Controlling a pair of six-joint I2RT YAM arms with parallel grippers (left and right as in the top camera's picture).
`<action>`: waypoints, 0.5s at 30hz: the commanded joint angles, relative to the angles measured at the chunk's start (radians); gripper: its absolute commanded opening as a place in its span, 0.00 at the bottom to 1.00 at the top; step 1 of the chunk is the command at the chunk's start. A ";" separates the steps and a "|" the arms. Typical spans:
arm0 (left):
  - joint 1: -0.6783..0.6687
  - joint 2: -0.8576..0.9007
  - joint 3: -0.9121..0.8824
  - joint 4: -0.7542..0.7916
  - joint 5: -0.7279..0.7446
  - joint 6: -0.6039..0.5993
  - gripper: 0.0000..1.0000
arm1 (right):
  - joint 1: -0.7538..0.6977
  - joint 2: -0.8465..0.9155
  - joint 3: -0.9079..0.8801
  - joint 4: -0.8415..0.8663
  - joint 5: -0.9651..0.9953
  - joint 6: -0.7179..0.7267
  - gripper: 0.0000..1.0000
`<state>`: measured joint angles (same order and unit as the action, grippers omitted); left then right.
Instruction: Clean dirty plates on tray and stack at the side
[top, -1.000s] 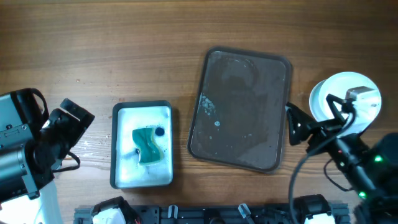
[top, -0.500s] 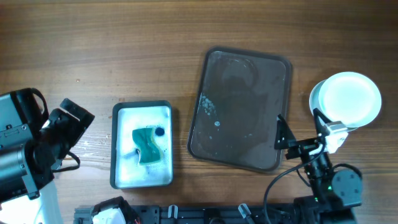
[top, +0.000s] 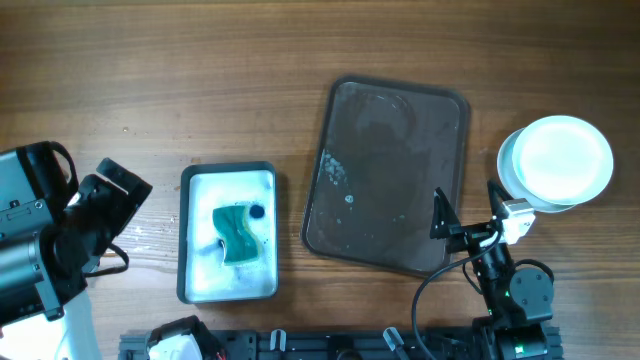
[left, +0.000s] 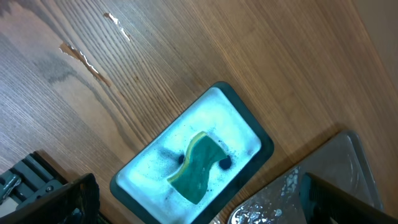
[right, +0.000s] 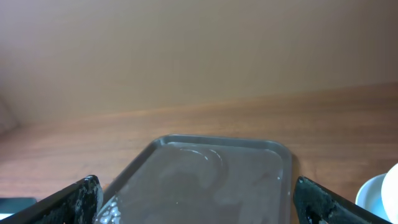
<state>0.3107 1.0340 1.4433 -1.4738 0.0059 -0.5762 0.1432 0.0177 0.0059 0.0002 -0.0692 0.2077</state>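
The white plates (top: 556, 160) sit in a stack on the wooden tabletop (top: 200, 80), just off the right-hand long side of the grey tray (top: 400, 120) and apart from its rim; how many plates are in the stack cannot be told from above. From the right wrist view only a sliver of the stack's white edge shows, at the lower right corner. The tray lies flat with its long sides running away from the robot. Its floor is wet and smeared, with a ring-shaped water mark near the far end and a patch of foam (top: 332, 170) against its left wall. To the left of the tray, well clear of it, a dark-rimmed rectangular tub (top: 190, 240) holds pale soapy water with a green sponge (top: 237, 233) lying bent in the middle and a small dark blob (top: 257, 212) touching the sponge's edge. The right end effector (right: 196, 186) hangs low near the tray's near right corner, its fingers spread wide with nothing between them, looking out along the tray. The left end effector (left: 198, 185) is held above the tabletop left of the tub, also spread wide and holding nothing. A few wet streaks (left: 81, 56) glisten on the wood to the left of the tub.
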 joint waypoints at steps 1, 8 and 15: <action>0.008 -0.004 0.013 0.002 0.001 0.023 1.00 | 0.000 -0.002 0.000 0.001 0.018 0.004 1.00; 0.008 -0.004 0.013 0.002 0.001 0.023 1.00 | 0.000 -0.002 0.000 0.002 0.018 0.004 1.00; 0.004 -0.009 0.011 0.002 0.001 0.023 1.00 | 0.000 -0.002 0.000 0.002 0.018 0.004 0.99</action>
<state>0.3107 1.0340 1.4433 -1.4738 0.0059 -0.5762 0.1432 0.0177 0.0059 0.0002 -0.0692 0.2077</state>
